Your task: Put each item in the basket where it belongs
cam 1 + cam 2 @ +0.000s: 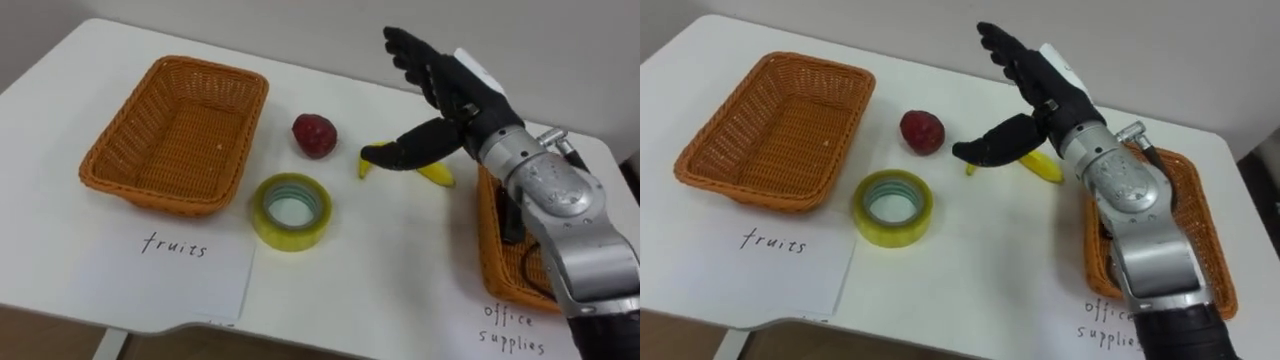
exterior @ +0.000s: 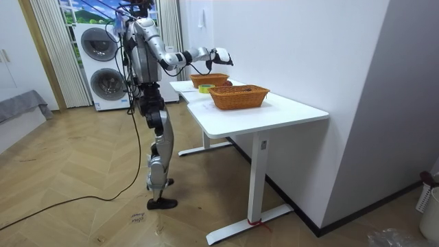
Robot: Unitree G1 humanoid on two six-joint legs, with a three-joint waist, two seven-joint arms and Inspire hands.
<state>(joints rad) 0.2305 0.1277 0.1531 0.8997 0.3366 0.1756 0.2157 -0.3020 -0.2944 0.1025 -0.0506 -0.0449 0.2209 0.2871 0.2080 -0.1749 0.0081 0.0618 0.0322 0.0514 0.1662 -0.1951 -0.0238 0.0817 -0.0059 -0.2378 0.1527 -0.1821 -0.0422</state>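
My right hand (image 1: 440, 90) (image 1: 1030, 85) hovers open above the yellow banana (image 1: 437, 174) (image 1: 1044, 166), thumb low over the banana's near end, fingers spread and lifted. A dark red fruit (image 1: 314, 135) (image 1: 922, 131) lies to its left. A yellow-green tape roll (image 1: 290, 210) (image 1: 892, 207) rests flat in front of the red fruit. The fruits basket (image 1: 120, 160) (image 1: 710, 160) stands empty at the left. The office supplies basket (image 1: 490, 240) (image 1: 1210, 250) sits at the right, partly behind my forearm, with a dark item inside. In the room view the robot stands at the table's long side, right hand (image 2: 221, 55) stretched over it.
Paper labels lie in front of each basket, "fruits" (image 1: 175, 265) at the left and "office supplies" (image 1: 515, 330) at the right. The white table (image 1: 380, 270) ends close behind the objects at a wall. Two washing machines (image 2: 103, 65) stand behind the robot.
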